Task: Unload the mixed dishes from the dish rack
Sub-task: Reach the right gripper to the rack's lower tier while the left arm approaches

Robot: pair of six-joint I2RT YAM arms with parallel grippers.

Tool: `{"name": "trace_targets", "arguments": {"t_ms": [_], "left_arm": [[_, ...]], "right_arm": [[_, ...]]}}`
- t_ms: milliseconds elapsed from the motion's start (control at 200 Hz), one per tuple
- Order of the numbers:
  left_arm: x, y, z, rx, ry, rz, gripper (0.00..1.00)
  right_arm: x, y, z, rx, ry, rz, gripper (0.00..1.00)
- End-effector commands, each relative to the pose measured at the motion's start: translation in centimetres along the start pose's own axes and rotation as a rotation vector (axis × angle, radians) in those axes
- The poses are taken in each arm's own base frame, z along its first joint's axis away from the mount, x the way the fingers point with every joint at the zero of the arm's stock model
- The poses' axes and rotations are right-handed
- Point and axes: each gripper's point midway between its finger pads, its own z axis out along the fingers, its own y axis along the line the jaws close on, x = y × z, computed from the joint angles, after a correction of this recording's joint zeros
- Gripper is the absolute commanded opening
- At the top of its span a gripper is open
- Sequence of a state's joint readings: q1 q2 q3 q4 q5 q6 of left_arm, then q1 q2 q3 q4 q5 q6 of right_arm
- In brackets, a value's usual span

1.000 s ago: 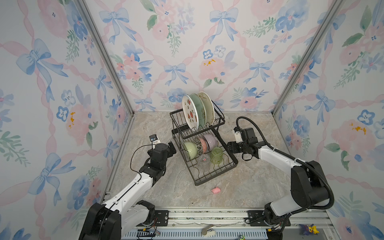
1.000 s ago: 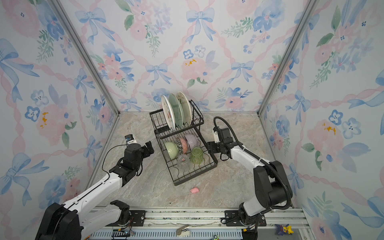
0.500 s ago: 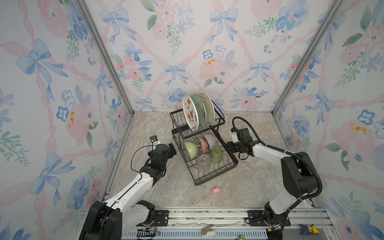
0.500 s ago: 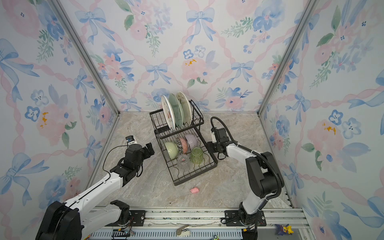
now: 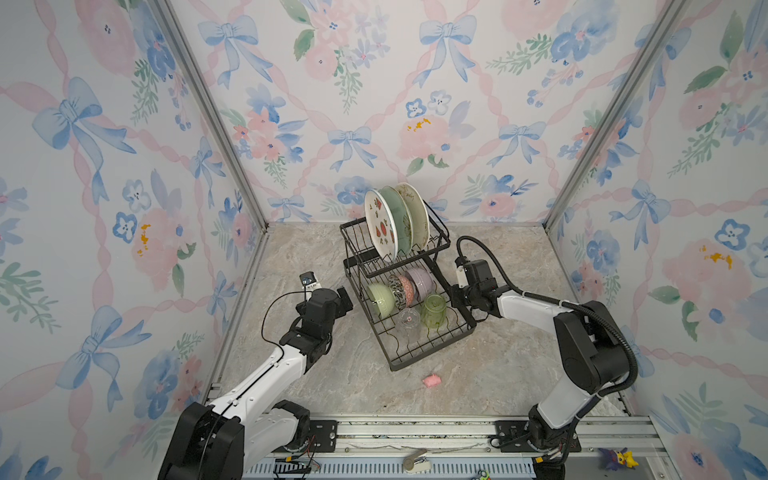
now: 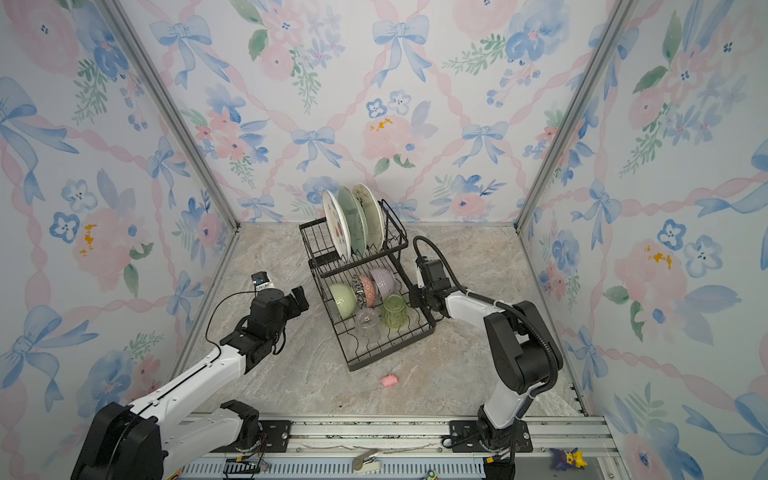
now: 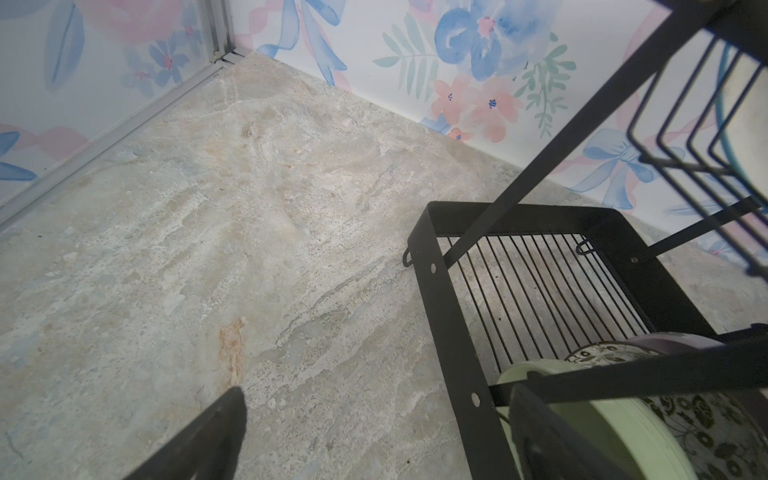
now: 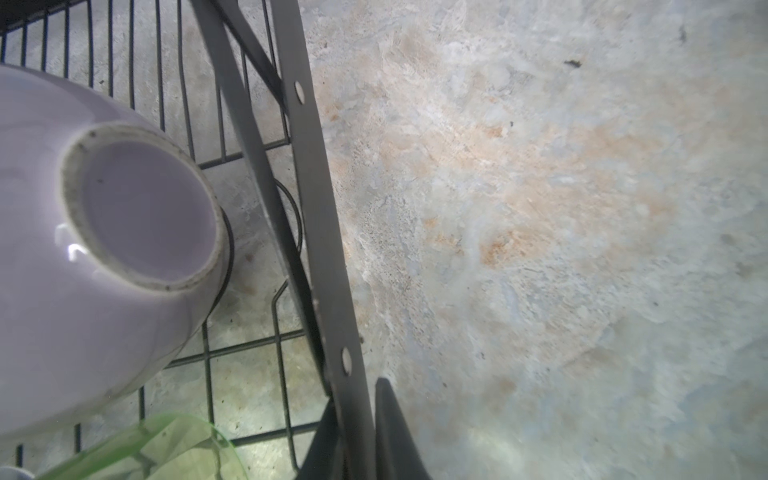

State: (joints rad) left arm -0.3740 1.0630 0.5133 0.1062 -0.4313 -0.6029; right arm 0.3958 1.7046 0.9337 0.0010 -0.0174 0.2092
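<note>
The black wire dish rack stands mid-table. Its upper tier holds a watermelon plate, a pale green plate and a cream plate. On the lower tier sit a pale green bowl, a pink-patterned bowl, a lavender bowl, a green tumbler and a clear glass. My right gripper is shut on the rack's right side rail, next to the tumbler. My left gripper stands open beside the rack's left rail, one finger near the pale green bowl.
A small pink lump lies on the marble table in front of the rack. Floral walls close in the table on three sides. Bare marble stretches left of the rack and more lies to its right.
My right gripper has closed its jaws onto the rack's right side rail. The left arm has stayed almost still with its jaws wide.
</note>
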Motion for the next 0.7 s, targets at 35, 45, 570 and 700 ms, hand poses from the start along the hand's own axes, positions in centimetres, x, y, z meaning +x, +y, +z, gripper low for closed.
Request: {"name": "trace_targets", "arguments": {"t_ms": [35,45,570,700], "left_arm": [[-0.1,0.2,-0.4,-0.007,-0.014,0.019,0.98],[-0.1,0.2,-0.4,-0.008,-0.015,0.018,0.98],[0.2,-0.3,-0.1,0.012,0.004,0.023,0.98],[0.4,-0.4,0.0,0.012,0.011,0.030,0.98]], "right_arm": [[1.1,-4.4,-0.5,0.190,-0.049,0.191,0.12],[1.1,-4.5,-0.5,0.192,-0.050,0.192,0.12],[2.3,-7.1,-4.0,0.404,-0.176,0.426,0.04],[2.8,-8.0,-4.7,0.467,-0.192,0.484,0.04]]}}
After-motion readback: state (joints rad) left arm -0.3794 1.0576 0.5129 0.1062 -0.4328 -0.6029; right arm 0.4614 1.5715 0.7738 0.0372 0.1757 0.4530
